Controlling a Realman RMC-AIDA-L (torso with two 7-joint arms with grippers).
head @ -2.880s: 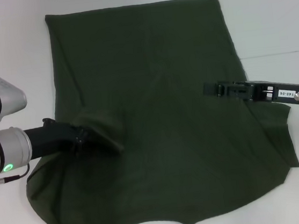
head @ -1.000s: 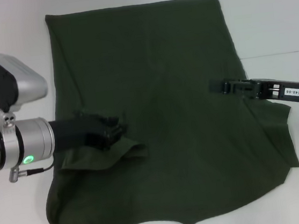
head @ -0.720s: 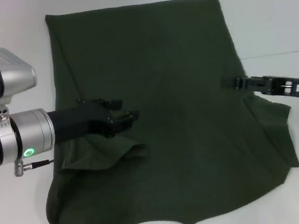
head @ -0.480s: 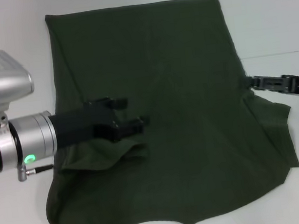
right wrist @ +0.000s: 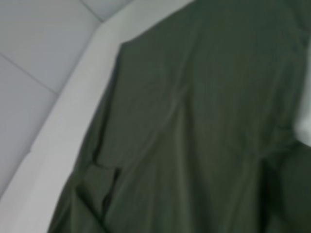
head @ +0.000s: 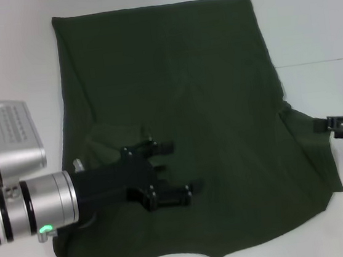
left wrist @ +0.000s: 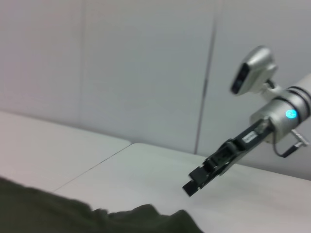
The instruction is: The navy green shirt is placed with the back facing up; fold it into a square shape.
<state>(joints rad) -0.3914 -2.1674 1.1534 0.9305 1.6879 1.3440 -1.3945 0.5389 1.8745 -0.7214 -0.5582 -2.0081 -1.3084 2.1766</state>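
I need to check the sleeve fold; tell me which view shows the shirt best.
The head view: the whole navy green shirt lies flat there. The right wrist view shows only part; the left wrist view only an edge.

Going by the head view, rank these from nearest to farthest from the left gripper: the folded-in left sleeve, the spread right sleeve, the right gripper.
From the left gripper, above the dark olive-green fabric shirt:
1. Folded-in left sleeve, just to its left.
2. Spread right sleeve, at the shirt's right edge.
3. Right gripper, at that sleeve's outer edge.

White table [head: 308, 20], seamed pale panel wall [left wrist: 121, 68] behind.
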